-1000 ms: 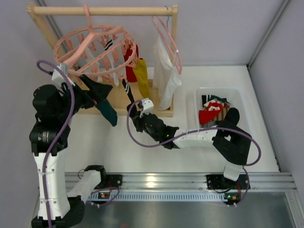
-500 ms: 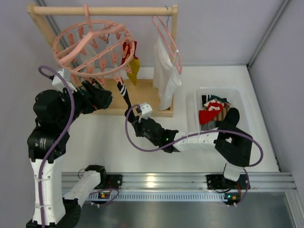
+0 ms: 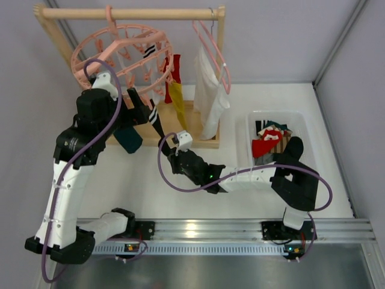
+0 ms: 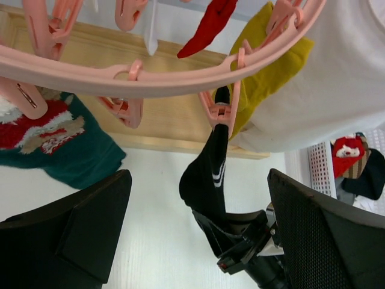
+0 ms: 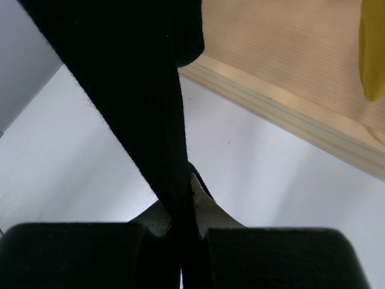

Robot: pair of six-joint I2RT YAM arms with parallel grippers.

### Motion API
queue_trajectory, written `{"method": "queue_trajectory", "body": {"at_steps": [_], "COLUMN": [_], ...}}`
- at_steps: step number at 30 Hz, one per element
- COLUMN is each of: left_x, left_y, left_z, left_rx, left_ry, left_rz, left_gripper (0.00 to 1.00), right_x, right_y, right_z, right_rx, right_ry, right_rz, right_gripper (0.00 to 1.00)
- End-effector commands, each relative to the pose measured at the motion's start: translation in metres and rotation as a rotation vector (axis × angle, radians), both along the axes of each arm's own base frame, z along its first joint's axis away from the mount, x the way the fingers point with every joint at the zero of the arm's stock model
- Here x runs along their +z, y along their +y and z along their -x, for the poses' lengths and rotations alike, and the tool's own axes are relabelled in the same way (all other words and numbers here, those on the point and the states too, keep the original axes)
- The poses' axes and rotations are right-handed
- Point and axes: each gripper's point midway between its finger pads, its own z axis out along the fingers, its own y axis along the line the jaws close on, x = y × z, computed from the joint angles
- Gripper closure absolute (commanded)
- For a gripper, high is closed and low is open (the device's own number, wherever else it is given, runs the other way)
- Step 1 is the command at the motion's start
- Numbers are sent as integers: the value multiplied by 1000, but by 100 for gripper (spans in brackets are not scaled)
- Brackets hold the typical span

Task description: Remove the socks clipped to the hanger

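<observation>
The round pink hanger (image 3: 120,51) hangs from the wooden rack; its rim (image 4: 150,81) crosses the left wrist view. A black sock with white stripes (image 3: 155,118) hangs from a pink peg (image 4: 220,112). My right gripper (image 3: 169,146) is shut on its lower end (image 5: 150,120), also seen in the left wrist view (image 4: 207,177). My left gripper (image 3: 139,110) is open and empty just below the rim, one finger on each side of the black sock. A teal patterned sock (image 4: 57,141), a red sock (image 4: 210,24) and a mustard sock (image 4: 271,78) hang from the hanger.
A white garment (image 3: 207,90) hangs on a thin pink clothes hanger at the rack's right end. The rack's wooden base (image 3: 186,129) lies under the socks. A white bin (image 3: 299,123) at the right holds several socks.
My left arm has swung down and to the right, from the ring's left side to under the rim by the black sock's peg. The ring has swayed. The right gripper keeps its hold.
</observation>
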Motion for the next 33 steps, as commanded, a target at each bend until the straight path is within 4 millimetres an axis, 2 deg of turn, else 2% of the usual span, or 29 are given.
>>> {"method": "queue_trajectory", "body": {"at_steps": [1, 3, 8, 11, 13, 14, 15, 18, 21, 27, 33], "left_x": [26, 26, 32, 29, 19, 22, 15, 13, 8, 8, 16], "left_y": [7, 5, -12, -15, -18, -21, -25, -39, -44, -41, -37], "left_z": [-3, -5, -15, -25, -31, -36, -39, -48, -56, -66, -80], "left_rx": [97, 124, 98, 117, 116, 108, 95, 40, 34, 70, 107], "left_ry": [-78, -86, -120, -125, -115, -136, -127, -138, -125, -150, -177], "left_rz": [8, 15, 59, 73, 69, 80, 75, 88, 95, 88, 51], "left_gripper": [2, 2, 2, 3, 4, 6, 8, 15, 16, 19, 36], "right_x": [5, 4, 9, 12, 15, 15, 17, 20, 20, 14, 14], "right_y": [7, 5, 1, 1, 1, 2, 3, 4, 3, 7, 11], "right_z": [6, 7, 8, 9, 11, 14, 16, 20, 21, 26, 30], "right_rx": [3, 2, 2, 10, 21, 40, 49, 83, 88, 123, 153], "right_ry": [-7, -5, -12, -13, -11, -9, -10, -18, -20, -10, -7], "right_rz": [13, 9, -10, -15, -24, -23, -33, -35, -36, -27, -42], "right_gripper": [100, 100, 100, 100, 100, 100, 100, 100, 100, 100, 100]}}
